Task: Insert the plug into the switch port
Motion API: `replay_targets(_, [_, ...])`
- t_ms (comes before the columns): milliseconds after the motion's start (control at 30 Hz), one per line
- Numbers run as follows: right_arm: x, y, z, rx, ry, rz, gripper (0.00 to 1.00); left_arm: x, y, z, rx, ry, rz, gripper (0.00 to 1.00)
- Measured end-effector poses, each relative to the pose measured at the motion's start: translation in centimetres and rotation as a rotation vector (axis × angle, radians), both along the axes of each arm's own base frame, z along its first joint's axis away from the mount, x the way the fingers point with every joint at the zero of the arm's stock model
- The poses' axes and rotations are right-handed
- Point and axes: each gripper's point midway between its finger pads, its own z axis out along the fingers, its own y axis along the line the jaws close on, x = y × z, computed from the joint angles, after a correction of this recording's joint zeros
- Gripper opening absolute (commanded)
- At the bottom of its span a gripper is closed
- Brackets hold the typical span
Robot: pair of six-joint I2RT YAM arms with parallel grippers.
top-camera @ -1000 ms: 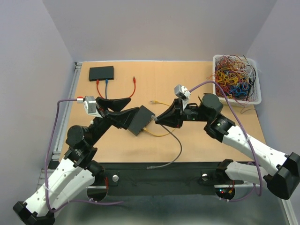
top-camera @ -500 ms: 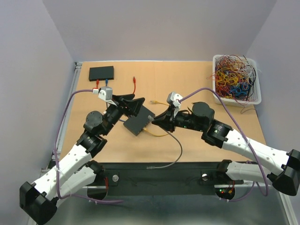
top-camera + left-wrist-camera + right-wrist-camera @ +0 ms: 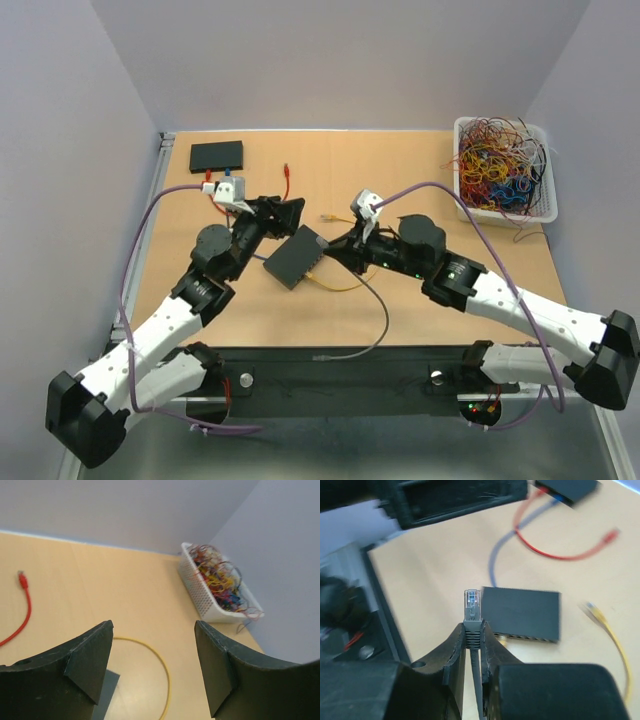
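The switch [image 3: 292,259], a dark grey box, lies mid-table with its port side turned towards my right arm; a yellow cable [image 3: 335,288] is plugged into it. My right gripper [image 3: 332,251] is shut on the ribbed grey boot of the plug [image 3: 473,604], whose clear tip sticks out past the fingertips. The plug hovers just right of the switch [image 3: 520,613], short of its ports. The grey cable [image 3: 378,318] trails to the near edge. My left gripper [image 3: 296,214] hangs open over the switch's far end, with nothing between its fingers [image 3: 86,663]; one switch corner [image 3: 103,696] shows below.
A second black switch [image 3: 216,155] at the back left has red [image 3: 283,190] and blue cables plugged in. A white basket [image 3: 503,170] of tangled wires stands at the back right. A loose yellow cable end [image 3: 328,216] lies behind the switch.
My left gripper has swung from the switch's left side down and over to its far end, jaws slightly narrower. My right gripper has carried the plug a little lower.
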Motion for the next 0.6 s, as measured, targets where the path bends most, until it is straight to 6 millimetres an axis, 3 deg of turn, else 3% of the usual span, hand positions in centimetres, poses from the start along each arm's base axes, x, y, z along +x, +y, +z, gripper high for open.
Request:
replay_targets(100, [3.7,-0.1,-2.0,-0.075,0.053,-0.179,0.0,2.6,-0.7,-2.1,0.063,0.111,0.056,0.73])
replay_targets(167, [6.6,0.1,-4.3,-0.147,0.106,-0.297,0.0,4.2,-1.5,-3.9,0.106,0.176,0.069,0.73])
replay_targets(233, [8.0,-0.4,-7.0,-0.209,0.158,-0.366,0.0,4.9,-2.0,-6.4,0.149,0.238,0.068,0.77])
replay_targets(300, [8.8,-1.5,-10.2,-0.281,0.233,-0.429,0.0,5.0,-2.2,-8.3,0.178,0.283,0.064,0.81])
replay_targets(400, [9.7,-2.7,-12.7,-0.322,0.311,-0.482,0.0,5.1,-1.9,-9.9,0.187,0.315,0.07,0.86])
replay_targets(433, [9.9,-2.9,-13.3,-0.326,0.329,-0.494,0.0,5.2,-1.8,-10.1,0.186,0.32,0.074,0.95])
replay_targets(600, [9.9,-2.7,-17.4,-0.384,0.429,-0.49,0.01,6.5,-0.2,-11.9,0.168,0.36,0.117,0.91])
